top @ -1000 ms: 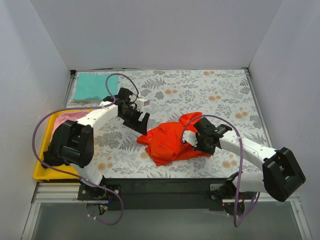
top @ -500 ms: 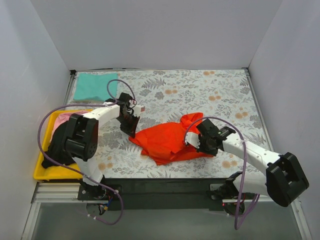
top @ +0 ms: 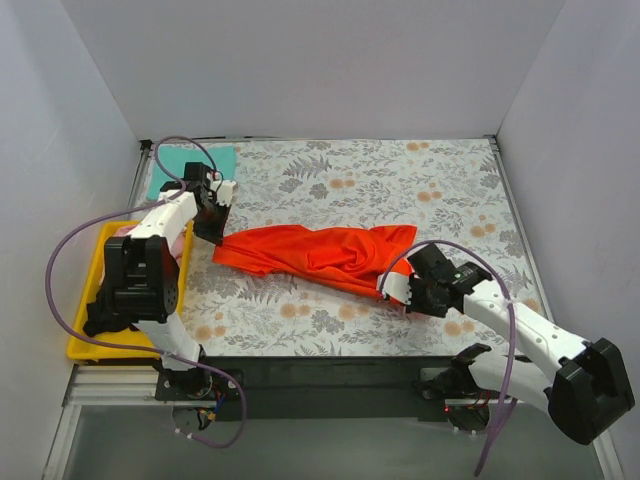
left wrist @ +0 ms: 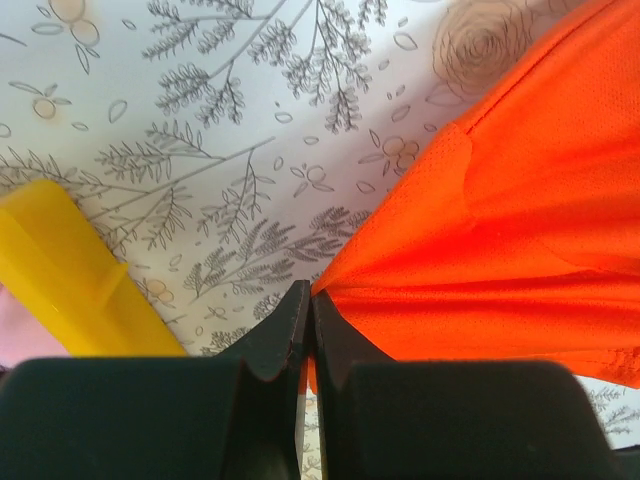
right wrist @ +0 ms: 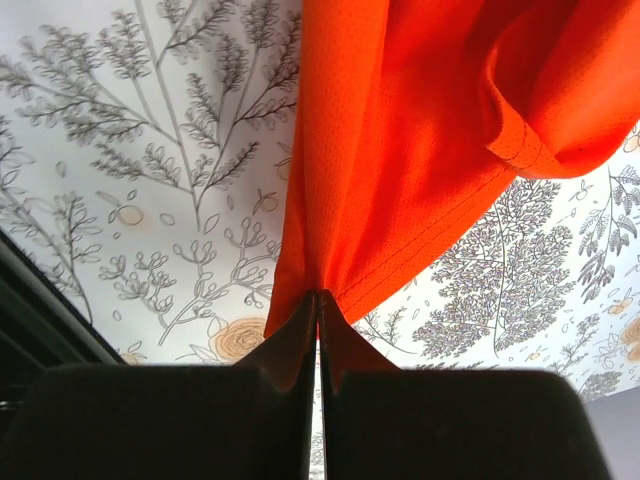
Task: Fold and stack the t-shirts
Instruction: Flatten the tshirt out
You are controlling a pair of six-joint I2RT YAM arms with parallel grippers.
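The orange-red t-shirt [top: 310, 252] is stretched into a long band across the middle of the floral cloth, between my two grippers. My left gripper [top: 213, 238] is shut on its left corner, with the cloth [left wrist: 500, 250] fanning out from the pinch [left wrist: 308, 300]. My right gripper [top: 392, 291] is shut on the shirt's right end, where a hemmed edge [right wrist: 420, 150] hangs from the closed jaws [right wrist: 318, 305]. A teal t-shirt [top: 190, 170] lies folded at the back left corner. A pink t-shirt [top: 128, 233] lies in the yellow tray, partly behind my left arm.
The yellow tray [top: 92, 345] sits at the left edge of the table; its corner [left wrist: 70, 270] shows beside my left gripper. Grey walls close in the table on three sides. The floral cloth [top: 420, 190] is bare behind the orange-red shirt.
My left gripper closed on the orange-red shirt's left corner and pulled it back left. The right gripper drew its end toward the near right. The crumpled heap is now a long stretched band.
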